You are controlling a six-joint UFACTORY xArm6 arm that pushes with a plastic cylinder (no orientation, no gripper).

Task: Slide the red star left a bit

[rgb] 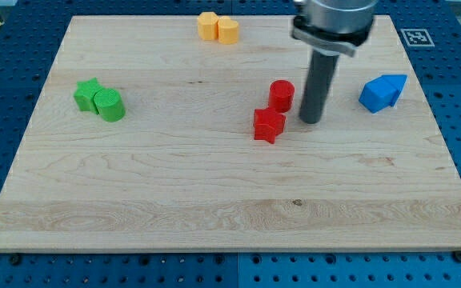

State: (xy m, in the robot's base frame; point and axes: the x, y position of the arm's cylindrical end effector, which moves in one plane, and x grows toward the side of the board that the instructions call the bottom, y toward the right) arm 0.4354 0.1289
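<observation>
The red star (268, 125) lies near the middle of the wooden board (174, 192). A red cylinder (282, 95) stands just above and to the right of it, almost touching. My tip (310, 120) is on the board to the right of the red star, a short gap away, and just right of the red cylinder.
A green star (87, 94) and a green cylinder (110, 105) sit together at the view's left. Two yellow blocks (218, 28) sit at the top edge. Two blue blocks (382, 92) sit at the right. Blue pegboard surrounds the board.
</observation>
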